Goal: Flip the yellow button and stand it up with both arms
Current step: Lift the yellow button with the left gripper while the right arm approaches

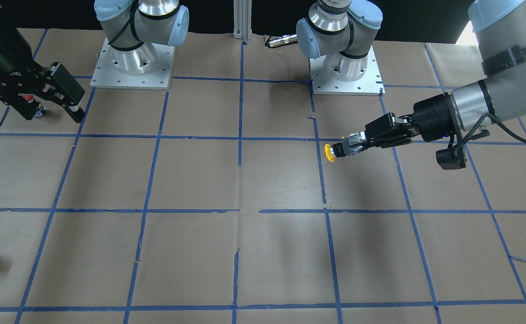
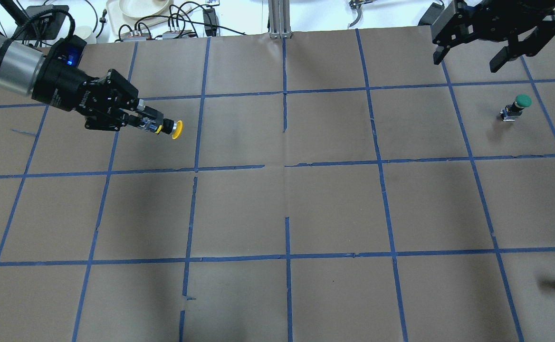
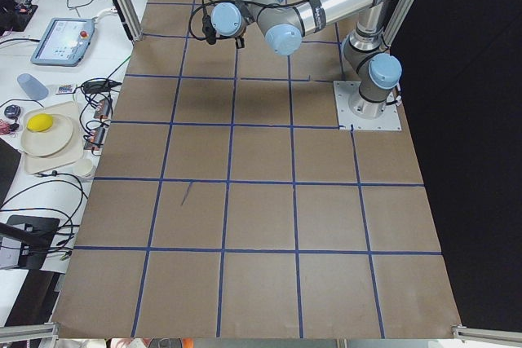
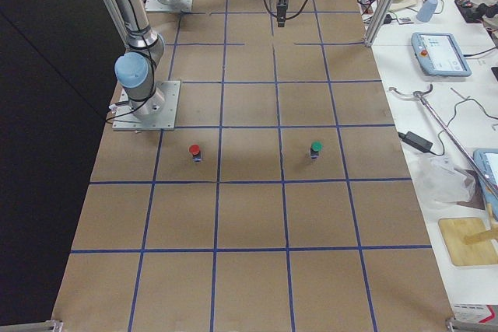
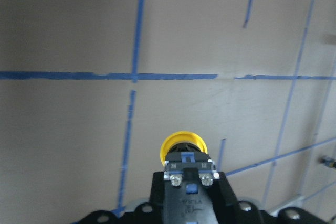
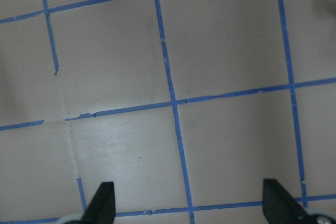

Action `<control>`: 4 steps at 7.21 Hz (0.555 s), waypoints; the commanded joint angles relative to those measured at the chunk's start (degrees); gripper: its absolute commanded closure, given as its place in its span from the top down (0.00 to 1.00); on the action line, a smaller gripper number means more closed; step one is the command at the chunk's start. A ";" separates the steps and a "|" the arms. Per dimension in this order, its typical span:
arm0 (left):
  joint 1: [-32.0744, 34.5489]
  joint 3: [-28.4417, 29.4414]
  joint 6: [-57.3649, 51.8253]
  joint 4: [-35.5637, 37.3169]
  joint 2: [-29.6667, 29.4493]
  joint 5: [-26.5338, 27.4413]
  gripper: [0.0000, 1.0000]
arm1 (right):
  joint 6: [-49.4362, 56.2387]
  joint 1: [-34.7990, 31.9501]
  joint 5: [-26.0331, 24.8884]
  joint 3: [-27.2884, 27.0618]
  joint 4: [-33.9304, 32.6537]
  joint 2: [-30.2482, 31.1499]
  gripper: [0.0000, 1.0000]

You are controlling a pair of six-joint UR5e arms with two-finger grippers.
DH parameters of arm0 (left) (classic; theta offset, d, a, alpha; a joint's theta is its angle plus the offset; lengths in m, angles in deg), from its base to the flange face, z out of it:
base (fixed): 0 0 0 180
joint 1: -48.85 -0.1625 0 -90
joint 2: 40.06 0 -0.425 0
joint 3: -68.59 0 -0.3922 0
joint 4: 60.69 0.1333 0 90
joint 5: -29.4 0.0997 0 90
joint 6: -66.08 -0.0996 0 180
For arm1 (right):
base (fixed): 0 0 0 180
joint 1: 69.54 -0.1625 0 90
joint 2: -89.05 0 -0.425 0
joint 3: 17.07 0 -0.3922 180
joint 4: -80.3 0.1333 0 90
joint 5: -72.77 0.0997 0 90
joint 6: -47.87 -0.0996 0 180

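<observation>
Left claw point(image 2: 153, 125) pinching yellow button point(image 2: 172, 129) by its black body, held sideways above desk point(image 2: 306, 209), yellow cap facing desk centre. Right claw point(image 2: 467, 61) spread wide, empty, far right, near green button point(image 2: 518, 106) standing upright on desk.

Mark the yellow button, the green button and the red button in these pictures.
yellow button point(image 2: 177, 129): overhead exterior view, on its round yellow cap.
green button point(image 2: 523, 100): overhead exterior view, on its green cap.
red button point(image 4: 194, 149): exterior right view, on its red cap.
</observation>
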 commanded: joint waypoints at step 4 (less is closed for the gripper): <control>12.86 -2.89 16.07 -5.08 2.07 -38.84 0.03 | 8.73 12.90 35.65 -1.59 24.45 -0.92 1.00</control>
